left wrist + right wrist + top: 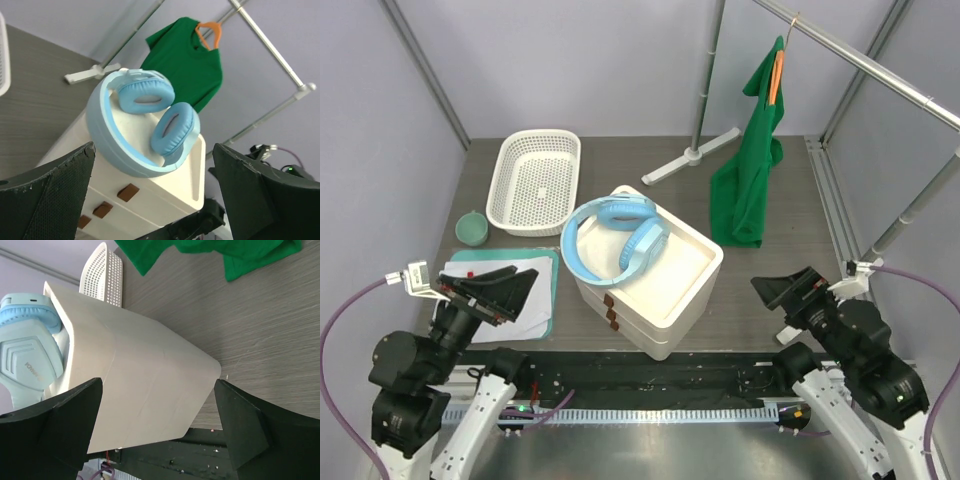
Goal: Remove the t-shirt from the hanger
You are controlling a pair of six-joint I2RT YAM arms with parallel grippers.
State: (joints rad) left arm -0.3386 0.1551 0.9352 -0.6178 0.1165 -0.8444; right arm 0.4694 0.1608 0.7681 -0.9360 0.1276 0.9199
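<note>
Both grippers are wide open and empty: left gripper at the table's near left corner, right gripper at the near right. The t-shirt hangs on the hanger from the rail over the far right corner, long axis vertical, hem down by the tabletop. We judge the right gripper nearer; the t-shirt lies ahead of and above its fingers, well apart.

My top cam looks down from high behind the rig, whole table in frame. L and R wrist cams sit low, close, sharing the white box w/ headphones.
</note>
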